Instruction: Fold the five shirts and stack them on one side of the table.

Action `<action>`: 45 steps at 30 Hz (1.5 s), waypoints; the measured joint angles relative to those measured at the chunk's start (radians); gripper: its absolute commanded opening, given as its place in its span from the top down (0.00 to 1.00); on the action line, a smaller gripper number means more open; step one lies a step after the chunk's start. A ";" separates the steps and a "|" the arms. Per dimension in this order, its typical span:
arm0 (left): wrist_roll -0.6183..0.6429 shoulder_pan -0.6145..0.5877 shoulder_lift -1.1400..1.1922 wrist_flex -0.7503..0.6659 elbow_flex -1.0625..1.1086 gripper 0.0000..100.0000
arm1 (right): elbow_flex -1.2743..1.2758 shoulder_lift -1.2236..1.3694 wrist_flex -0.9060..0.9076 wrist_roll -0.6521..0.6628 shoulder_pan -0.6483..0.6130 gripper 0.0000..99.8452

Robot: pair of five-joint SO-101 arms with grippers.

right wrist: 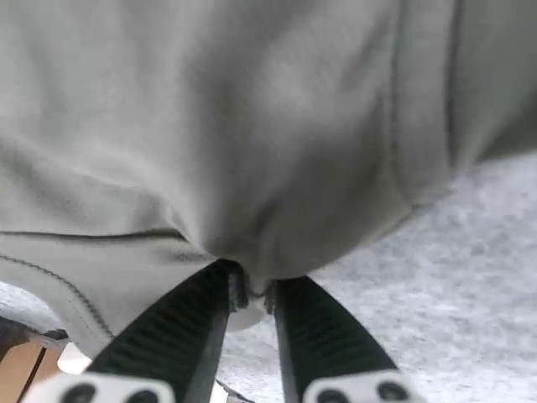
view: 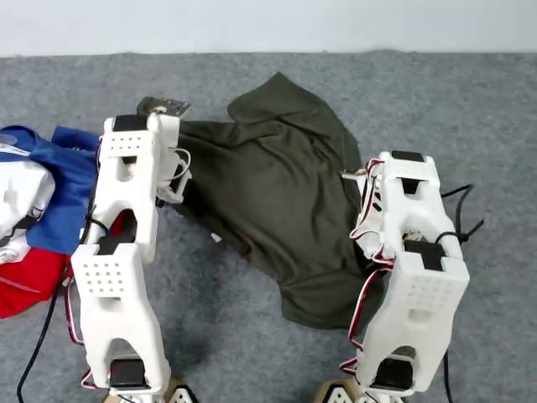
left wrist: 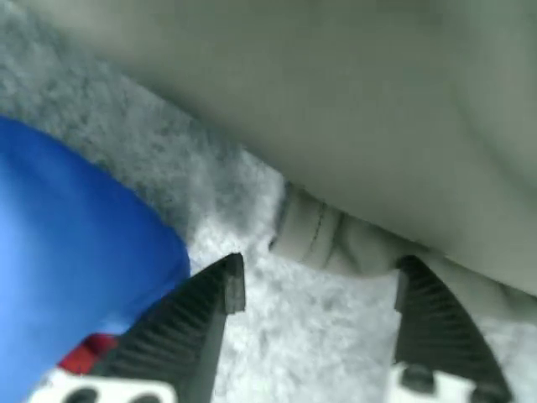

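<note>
You have a dark green shirt (view: pixel 277 193) lying rumpled across the middle of the frame on the grey table (view: pixel 470 109), with one pointed corner toward the top. Your left arm (view: pixel 126 218) stands at the lower left, its tip at the shirt's left edge. Your right arm (view: pixel 411 277) stands at the lower right, overlapping the shirt's right edge. At the left edge sits a heap of clothes (a blue shirt (view: pixel 71 176), a white shirt (view: pixel 17 197) and a red shirt (view: pixel 25 281), all touching). A white wall (view: pixel 268 25) runs along the top.

Grey felt table (view: pixel 470 101); white wall (view: pixel 252 25) bkgd
</note>
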 measured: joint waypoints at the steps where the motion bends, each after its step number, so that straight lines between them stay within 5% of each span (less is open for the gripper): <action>1: 0.000 0.000 0.000 -0.020 0.014 0.71 | 0.000 0.000 0.000 0.000 0.000 0.99; 6: -0.003 0.000 0.014 -0.123 0.054 0.73 | 0.000 0.000 0.000 0.000 0.000 0.99; 18: -0.002 0.087 0.032 -0.126 0.052 0.99 | 0.000 0.000 0.000 0.000 0.000 0.99; 37: -0.074 0.083 -0.011 0.164 -0.029 0.99 | 0.017 -0.123 0.054 0.046 0.110 0.99; 45: -0.097 0.068 -0.288 0.164 0.272 0.99 | 0.017 -0.192 0.068 0.055 0.236 0.99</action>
